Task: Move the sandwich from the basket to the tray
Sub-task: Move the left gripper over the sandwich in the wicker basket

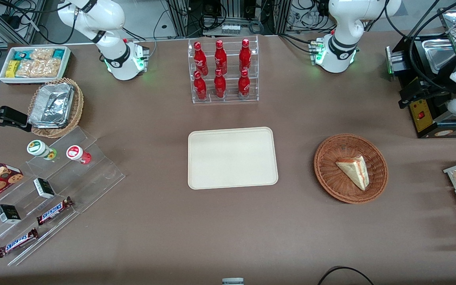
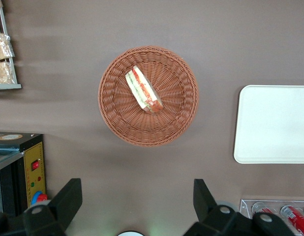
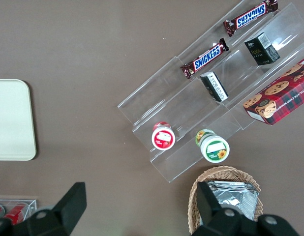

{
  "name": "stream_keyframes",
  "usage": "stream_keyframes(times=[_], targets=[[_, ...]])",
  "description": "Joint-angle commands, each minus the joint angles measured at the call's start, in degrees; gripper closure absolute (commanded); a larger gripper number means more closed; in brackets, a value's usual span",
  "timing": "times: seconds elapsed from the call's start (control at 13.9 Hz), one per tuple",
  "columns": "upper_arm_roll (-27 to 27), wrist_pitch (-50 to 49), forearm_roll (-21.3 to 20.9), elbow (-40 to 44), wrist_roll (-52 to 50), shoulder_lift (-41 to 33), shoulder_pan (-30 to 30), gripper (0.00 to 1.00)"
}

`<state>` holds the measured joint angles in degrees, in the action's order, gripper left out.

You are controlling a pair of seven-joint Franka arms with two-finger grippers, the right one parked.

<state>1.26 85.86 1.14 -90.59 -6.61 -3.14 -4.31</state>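
End effector (image 2: 132, 201) wide open, empty, seemingly high above basket (image 2: 148, 96).

left gripper (image 2: 135, 204) high above the table, facing down, fingers spread wide

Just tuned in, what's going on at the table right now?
The left arm is set to move the sandwich from the basket to the tray. Nothing is picked up yet: the sandwich lies in the reddish-brown basket and the tray holds nothing. The hand hangs open high above the table, beside the basket, not touching anything. The tray sits apart from the basket, toward the parked arm's end, in front of the rack of red bottles.
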Motion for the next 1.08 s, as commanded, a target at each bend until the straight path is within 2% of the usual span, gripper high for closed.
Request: stream_keyframes(times=[0.0, 0.65, 1.01], targets=[[0.32, 0.01, -0.35, 0.94, 0.72, 0.33, -0.17, 0.0], [0.41, 4.66, -2.1, 0.07, -0.24, 8.66, -0.43, 0.0], [0.41, 19.41, -3.08, -10.82, -2.34, 9.82, -0.52, 0.0]])
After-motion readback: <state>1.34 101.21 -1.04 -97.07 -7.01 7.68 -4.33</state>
